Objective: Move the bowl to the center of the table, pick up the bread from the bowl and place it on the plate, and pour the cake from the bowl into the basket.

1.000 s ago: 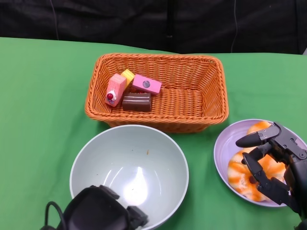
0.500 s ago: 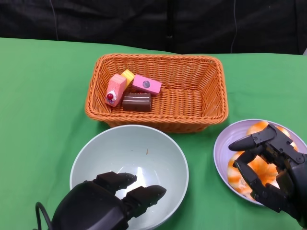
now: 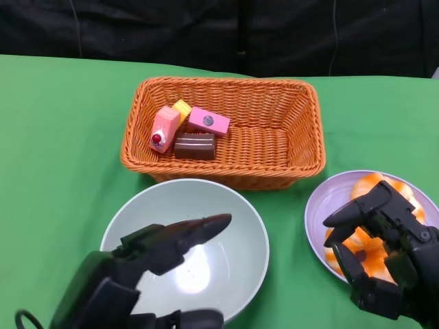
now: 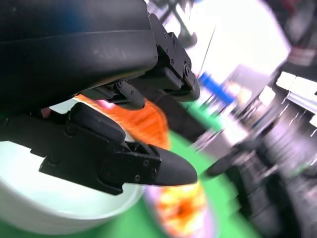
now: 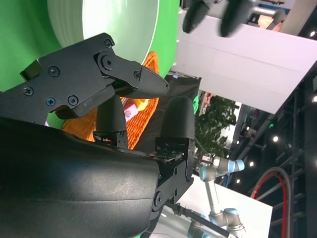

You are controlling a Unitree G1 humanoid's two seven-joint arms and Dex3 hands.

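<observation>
— On the green table [image 3: 62, 137], what stands where?

— At the near middle sits the pale green bowl [image 3: 226, 274], with nothing in it but reflected light. Just behind it, almost touching its far rim, is the orange wicker basket [image 3: 274, 130]. Inside the basket, toward its left end, lie the cake pieces: a pink wedge with a red dot [image 3: 163, 129], a small yellow piece [image 3: 182, 108], a pink block [image 3: 210, 121] and a brown chocolate slice [image 3: 195, 146], all close together.

— And the bread?

— The orange-and-white bread [image 3: 360, 243] lies on the lavender plate [image 3: 319, 205] at the right, beside the bowl and near the basket's right corner. The right hand covers part of it.

— What is the left hand doing?

— The left hand [image 3: 147, 267] hovers over the near side of the bowl, fingers [image 3: 199, 229] stretched out and apart above the bowl's inside, grasping nothing. The left wrist view shows the same: spread fingers [image 4: 143, 166] with the bowl below them and the blurred basket beyond.

— The right hand?

— The right hand [image 3: 381, 250] is above the plate, fingers half bent in the air well above the bread. They do not touch or clasp it. In the right wrist view the fingers [image 5: 133, 79] stand apart with nothing seen between them, the bowl and a bit of basket beyond.
</observation>
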